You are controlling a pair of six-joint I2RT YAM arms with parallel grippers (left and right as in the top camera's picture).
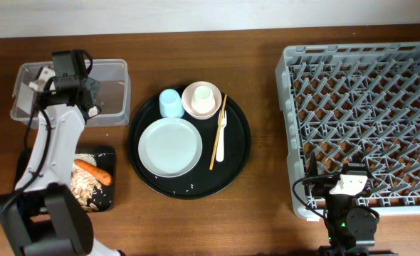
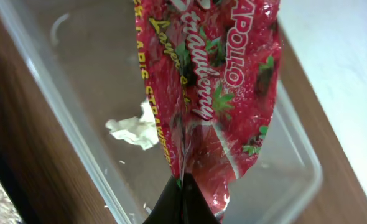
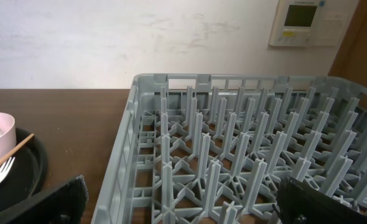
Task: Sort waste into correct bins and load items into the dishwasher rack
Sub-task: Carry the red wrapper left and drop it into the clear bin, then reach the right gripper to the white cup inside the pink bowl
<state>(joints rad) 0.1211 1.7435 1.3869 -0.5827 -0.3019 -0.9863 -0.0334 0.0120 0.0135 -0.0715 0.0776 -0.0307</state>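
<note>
My left gripper [image 2: 182,202] is shut on the bottom edge of the red wrapper [image 2: 214,93], which hangs over the clear tub [image 2: 78,137]. A crumpled white napkin [image 2: 134,129] lies inside the tub. From overhead the left gripper [image 1: 90,96] sits above the tub [image 1: 114,71]. The black rectangular tray [image 1: 107,153] holds a carrot [image 1: 92,171] and rice scraps [image 1: 82,188]. My right gripper [image 3: 183,199] stands open and empty at the front left corner of the dishwasher rack [image 3: 233,143], seen from overhead at the rack [image 1: 366,121].
A round black tray [image 1: 240,153] in the middle carries the grey plate [image 1: 170,146], a light blue cup [image 1: 170,103], a pink bowl [image 1: 193,107] with a white cup [image 1: 204,94] in it, a white fork [image 1: 221,142] and chopsticks [image 1: 214,146].
</note>
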